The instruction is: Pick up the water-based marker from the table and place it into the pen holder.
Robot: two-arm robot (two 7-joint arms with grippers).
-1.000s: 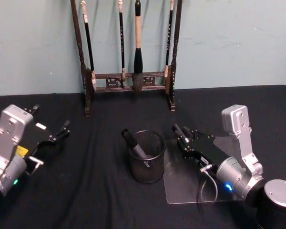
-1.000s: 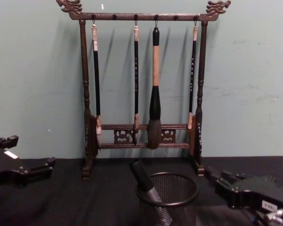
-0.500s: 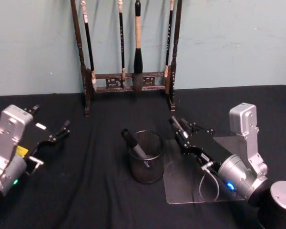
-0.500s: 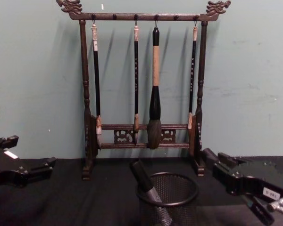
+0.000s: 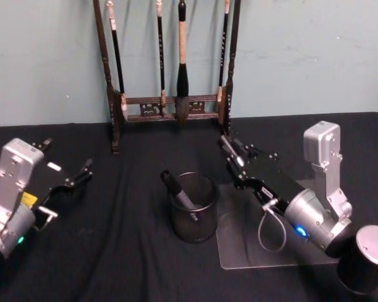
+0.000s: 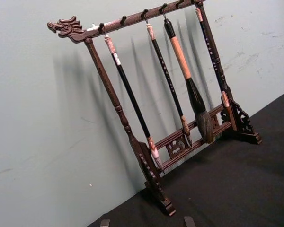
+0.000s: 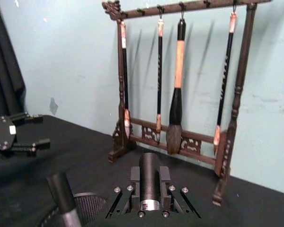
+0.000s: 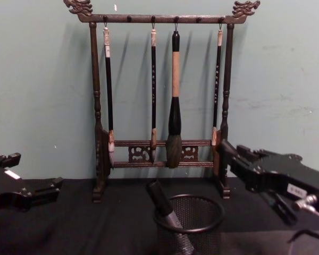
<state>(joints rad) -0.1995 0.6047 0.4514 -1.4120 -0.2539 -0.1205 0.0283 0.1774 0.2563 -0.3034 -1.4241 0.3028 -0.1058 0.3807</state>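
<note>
The right hand (image 5: 232, 153) is clamped on a black marker (image 7: 149, 174), which lies lengthwise between its fingers with the dark end pointing forward past the tips. The hand hangs off the black worktop (image 5: 113, 251); the chest view shows it higher than the rim of the pen holder (image 5: 198, 225). The pen holder stands on the worktop below this hand, to its left and a little nearer the robot, apart from it. A second marker (image 5: 176, 189) leans inside the holder, its dark cap sticking up over the rim on the side away from the right hand. Under the hand and its arm lies a clear plastic sheet (image 5: 239, 248), flat on the worktop and reaching the foot of the pen holder. Just beyond the fingertips stands a wooden brush rack (image 8: 159, 18) against the wall, its right post the part nearest the hand, with four brushes hanging from its top bar. The left hand (image 5: 68, 154) hovers well off to the left of the pen holder, its fingers spread apart with nothing between them.
</note>
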